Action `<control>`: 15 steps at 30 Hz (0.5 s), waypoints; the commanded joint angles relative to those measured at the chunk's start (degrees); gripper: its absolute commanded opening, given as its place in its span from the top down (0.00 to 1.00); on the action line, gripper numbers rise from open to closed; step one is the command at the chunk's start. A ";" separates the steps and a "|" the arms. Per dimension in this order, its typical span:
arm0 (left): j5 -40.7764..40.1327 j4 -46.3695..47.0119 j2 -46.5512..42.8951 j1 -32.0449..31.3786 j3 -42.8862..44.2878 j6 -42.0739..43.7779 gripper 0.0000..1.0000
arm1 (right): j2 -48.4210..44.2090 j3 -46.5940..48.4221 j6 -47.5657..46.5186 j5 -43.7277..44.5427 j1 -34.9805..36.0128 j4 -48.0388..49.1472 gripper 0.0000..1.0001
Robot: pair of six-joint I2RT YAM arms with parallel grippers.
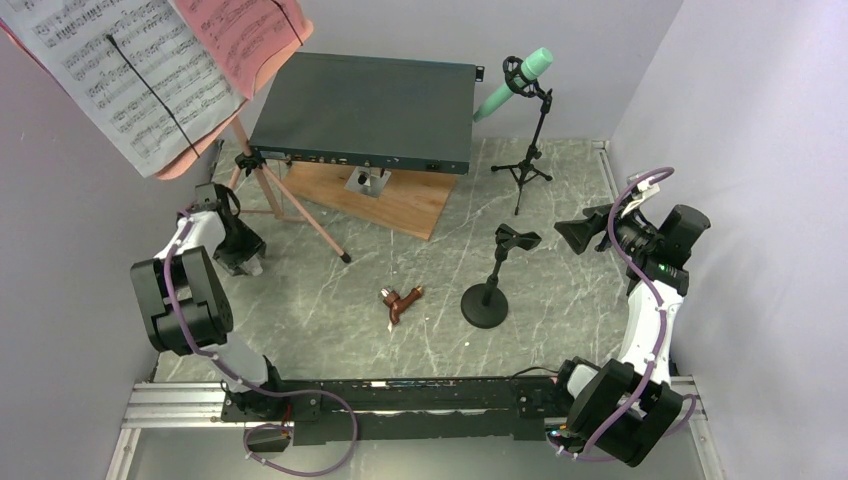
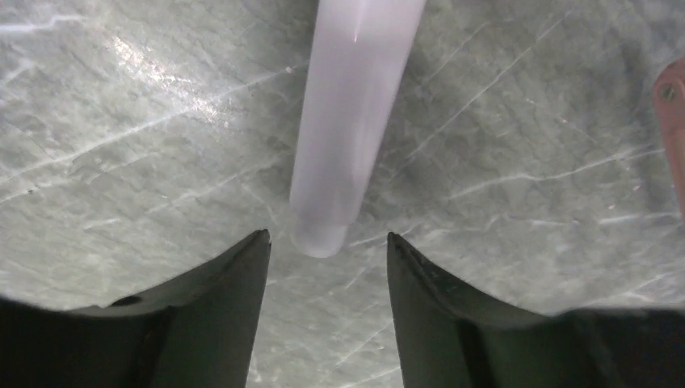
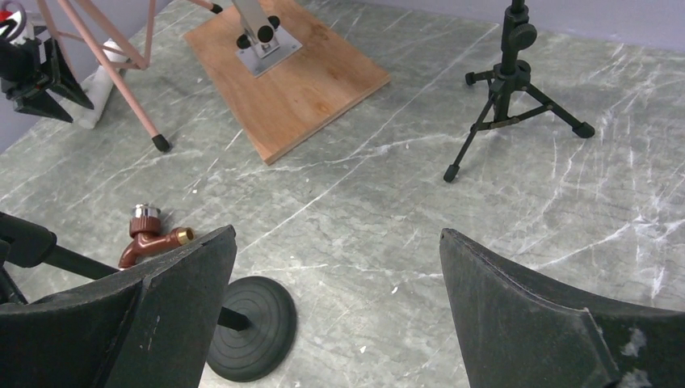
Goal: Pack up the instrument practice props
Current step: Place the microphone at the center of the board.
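Observation:
The pink music stand stands at the back left on tripod legs, holding white sheet music and a red page. A mint microphone sits in a black tripod mount at the back right. A round-base mic mount stands empty in the middle. A white microphone lies on the table beside a pink leg. My left gripper is open, its tips just short of the microphone's end and holding nothing. My right gripper is wide open above the table.
A dark grey metal box rests on a bracket over a wooden board at the back. A small brown piece lies near the round base. Walls close in on the left, back and right.

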 commanded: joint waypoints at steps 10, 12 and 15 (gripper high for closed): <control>14.02 -0.41 -20.93 -0.12 -7.37 8.89 0.19 | -1.20 0.12 -1.36 -2.53 -0.33 1.85 0.00; 18.25 -0.98 -24.17 -0.12 -8.63 9.50 0.18 | -1.13 0.07 -1.63 -2.67 -0.38 1.81 0.00; 27.83 -1.13 -29.48 -0.12 -10.42 11.44 0.17 | -1.10 -0.15 -2.23 -2.91 -0.42 1.63 0.00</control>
